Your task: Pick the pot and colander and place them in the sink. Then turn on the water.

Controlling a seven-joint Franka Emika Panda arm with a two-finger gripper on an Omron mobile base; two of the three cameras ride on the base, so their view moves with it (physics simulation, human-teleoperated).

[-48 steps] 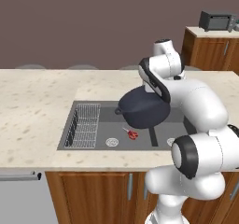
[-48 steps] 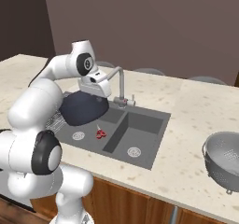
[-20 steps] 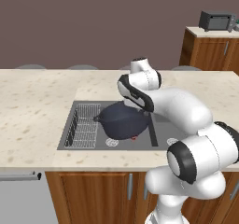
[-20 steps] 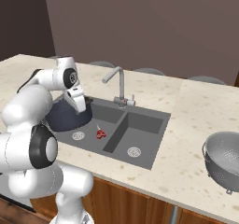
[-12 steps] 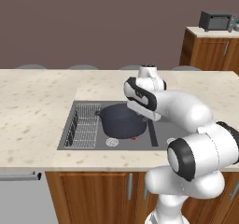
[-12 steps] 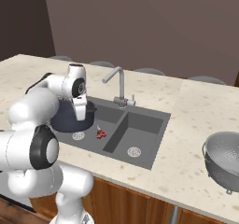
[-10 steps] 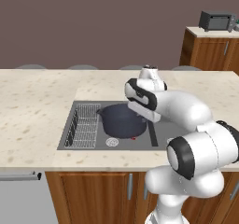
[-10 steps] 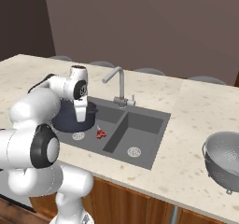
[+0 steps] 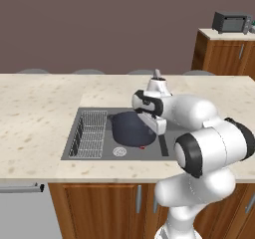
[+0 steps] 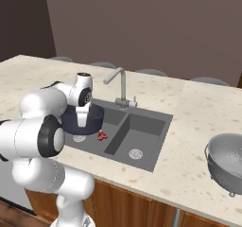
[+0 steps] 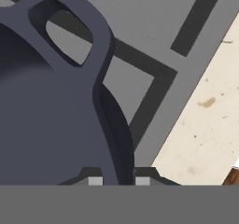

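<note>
- The pot (image 9: 130, 128), dark navy-grey and lidless, is sitting low inside the left basin of the sink (image 10: 142, 126), beside the wire grid rack (image 9: 92, 133).
- In the hand view, the pot's wall (image 11: 51, 120) is running up between the two small fingertips, with one loop side handle (image 11: 70, 29) showing above.
- The jaws are pinching the pot by its rim wall, pressed nearly together on the thin metal.
- The gripper (image 9: 154, 126) is reaching down into the basin at the pot's right edge, as seen from the left base view.
- A pair of red-handled scissors (image 10: 101, 136) is lying on the basin floor just beside the pot.
- The curved grey gooseneck faucet (image 10: 118, 86) is standing behind the divider, with no stream coming from it.
- The colander (image 10: 230, 162), light silver and perforated, is resting on the pale speckled surface (image 10: 198, 126), well apart from the sink, near the right edge.
- Risk, as a judgement: if the jaws are letting go while the pot is tilted or resting on the scissors, the pot could rock or tip.
- Lifting the hand out carelessly could catch the rim or knock the faucet.
</note>
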